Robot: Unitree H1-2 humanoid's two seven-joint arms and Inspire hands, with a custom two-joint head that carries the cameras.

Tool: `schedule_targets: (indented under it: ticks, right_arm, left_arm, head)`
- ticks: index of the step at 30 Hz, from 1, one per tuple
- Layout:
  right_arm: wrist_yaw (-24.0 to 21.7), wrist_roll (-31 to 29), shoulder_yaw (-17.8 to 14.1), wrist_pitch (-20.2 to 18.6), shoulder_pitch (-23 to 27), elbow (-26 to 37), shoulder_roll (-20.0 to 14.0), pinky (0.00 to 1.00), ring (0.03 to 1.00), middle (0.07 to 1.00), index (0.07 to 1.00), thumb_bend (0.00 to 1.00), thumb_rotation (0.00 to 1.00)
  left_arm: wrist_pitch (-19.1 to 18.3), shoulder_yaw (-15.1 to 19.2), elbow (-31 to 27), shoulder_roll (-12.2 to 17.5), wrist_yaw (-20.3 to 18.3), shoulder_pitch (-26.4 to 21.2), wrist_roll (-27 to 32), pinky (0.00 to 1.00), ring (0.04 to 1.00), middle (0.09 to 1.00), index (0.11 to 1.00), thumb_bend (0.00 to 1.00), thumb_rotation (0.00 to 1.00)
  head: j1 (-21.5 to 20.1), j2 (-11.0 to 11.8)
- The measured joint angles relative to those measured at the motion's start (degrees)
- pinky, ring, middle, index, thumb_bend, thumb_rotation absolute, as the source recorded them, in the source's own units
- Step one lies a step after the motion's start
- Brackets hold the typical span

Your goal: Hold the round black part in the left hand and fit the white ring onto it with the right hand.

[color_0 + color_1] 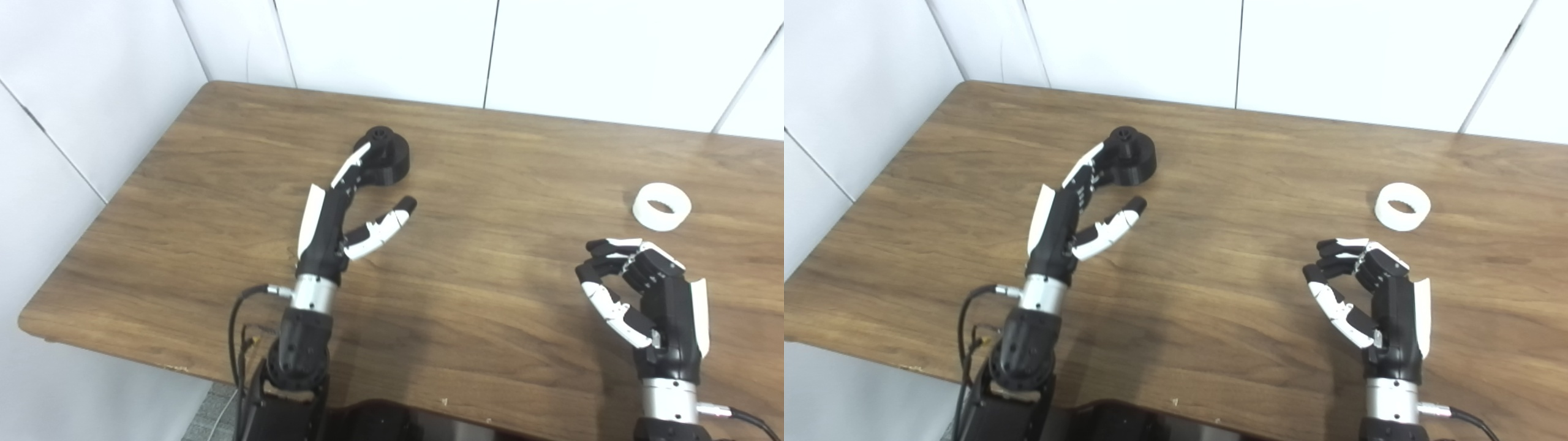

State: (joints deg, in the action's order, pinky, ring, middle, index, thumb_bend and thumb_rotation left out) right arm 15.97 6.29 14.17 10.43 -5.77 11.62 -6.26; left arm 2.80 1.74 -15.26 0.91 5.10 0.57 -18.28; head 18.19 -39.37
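My left hand (334,226) is out over the left half of the wooden table (490,318), open, holding nothing: fingers stretched against the near-left side of the round black part (387,157), thumb splayed out well short of it. Can't tell if the fingers actually touch the part or just overlap it in view. The part stands toward the far edge, left of centre, stepped: wide base, narrower hub on top. Looks like rigid printed plastic, probably light, so I'd wrap the wide base and leave the hub free for the ring. My right hand (1372,294) hovers near the front right, fingers curled toward the thumb but apart, empty. The white ring (1402,206) lies flat beyond it, toward the right edge, not touched. Stiff, light, smooth-looking, likely to skid; I'd pinch across its wall.
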Motion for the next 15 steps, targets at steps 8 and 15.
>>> schedule_targets:
  ticks: [8, 15]
  right_arm:
    - [-0.04, -0.30, -0.08, 0.01, 0.01, 0.00, -0.02, 0.44, 0.514, 0.594, 0.496, 0.51, 0.16]
    - [-0.05, -0.54, -0.16, 0.01, 0.01, 0.00, -0.02, 0.44, 0.511, 0.593, 0.496, 0.51, 0.16]
  left_arm:
    - [-7.01, 0.99, -0.53, 4.07, -1.50, -3.11, -3.60, 0.96, 0.986, 0.988, 0.998, 0.71, 0.40]
    - [-11.16, 1.57, -1.00, 7.20, -2.97, -7.04, -4.33, 0.94, 0.993, 0.988, 1.000, 0.78, 0.40]
  head:
    - [0.00, 0.09]
    - [0.00, 0.09]
